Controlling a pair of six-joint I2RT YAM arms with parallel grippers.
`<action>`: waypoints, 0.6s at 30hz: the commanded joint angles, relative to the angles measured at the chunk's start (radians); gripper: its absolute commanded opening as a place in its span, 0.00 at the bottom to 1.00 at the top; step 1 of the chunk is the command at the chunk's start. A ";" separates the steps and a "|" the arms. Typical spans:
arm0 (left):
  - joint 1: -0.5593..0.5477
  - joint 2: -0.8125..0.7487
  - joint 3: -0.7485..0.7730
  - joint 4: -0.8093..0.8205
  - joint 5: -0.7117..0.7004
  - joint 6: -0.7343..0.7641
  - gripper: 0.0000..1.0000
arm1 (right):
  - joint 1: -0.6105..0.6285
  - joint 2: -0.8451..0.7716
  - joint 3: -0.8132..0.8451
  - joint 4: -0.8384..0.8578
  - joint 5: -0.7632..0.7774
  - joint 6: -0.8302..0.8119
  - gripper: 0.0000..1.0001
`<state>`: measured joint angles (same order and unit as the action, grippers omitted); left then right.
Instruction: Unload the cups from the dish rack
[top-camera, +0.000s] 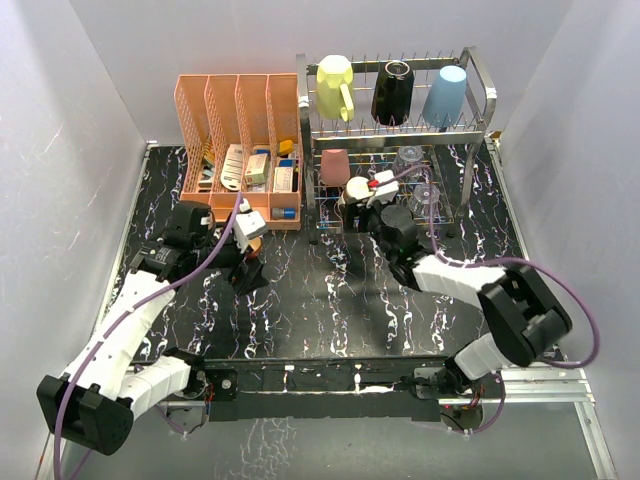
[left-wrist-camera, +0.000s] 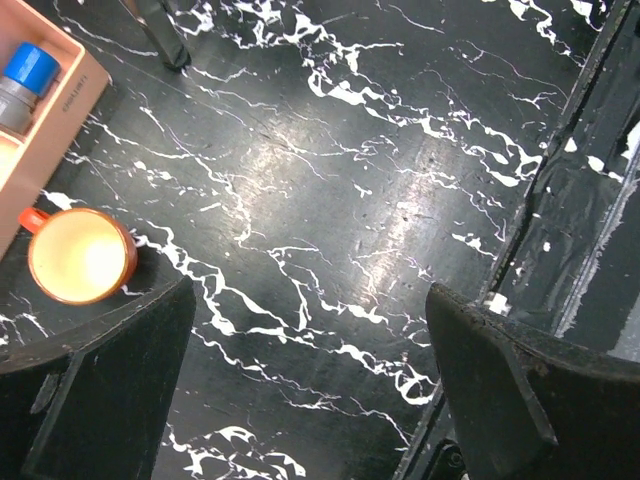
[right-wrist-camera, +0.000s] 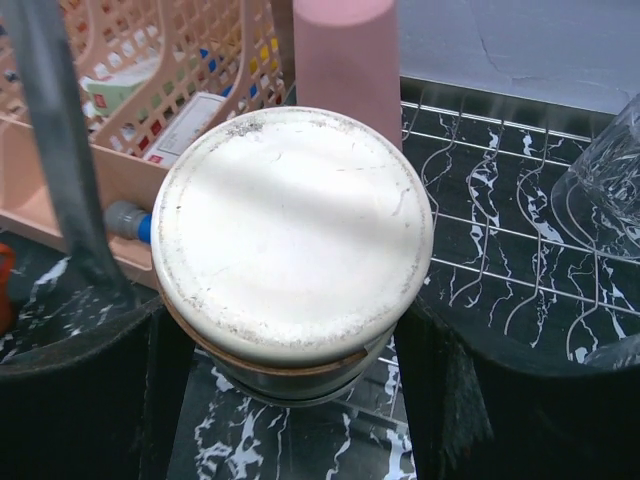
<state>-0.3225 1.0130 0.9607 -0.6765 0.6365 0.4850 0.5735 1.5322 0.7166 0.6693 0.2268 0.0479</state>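
Right gripper (right-wrist-camera: 290, 335) clasps one upturned, round white-bottomed cup (right-wrist-camera: 290, 220).
Left gripper (left-wrist-camera: 310, 375) gapes wide, empty; one glossy orange cup (left-wrist-camera: 80, 255) sits beside its finger.

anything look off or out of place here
Nothing spilled or broken. Two small things: an orange cup stands alone on the table beside the organizer, away from the rack. The upturned cup in the right gripper has a grimy, speckled base.
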 joint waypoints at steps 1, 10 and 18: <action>0.006 -0.045 -0.029 0.053 0.028 0.060 0.97 | 0.001 -0.168 -0.059 -0.045 -0.056 0.096 0.45; 0.007 -0.083 -0.092 0.127 0.036 0.190 0.97 | 0.110 -0.436 -0.189 -0.267 -0.207 0.472 0.43; 0.000 -0.108 -0.111 0.111 0.096 0.242 0.95 | 0.248 -0.319 -0.168 -0.048 -0.373 0.931 0.43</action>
<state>-0.3225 0.9436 0.8524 -0.5743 0.6735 0.6827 0.7689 1.1431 0.5125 0.4343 -0.0322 0.6792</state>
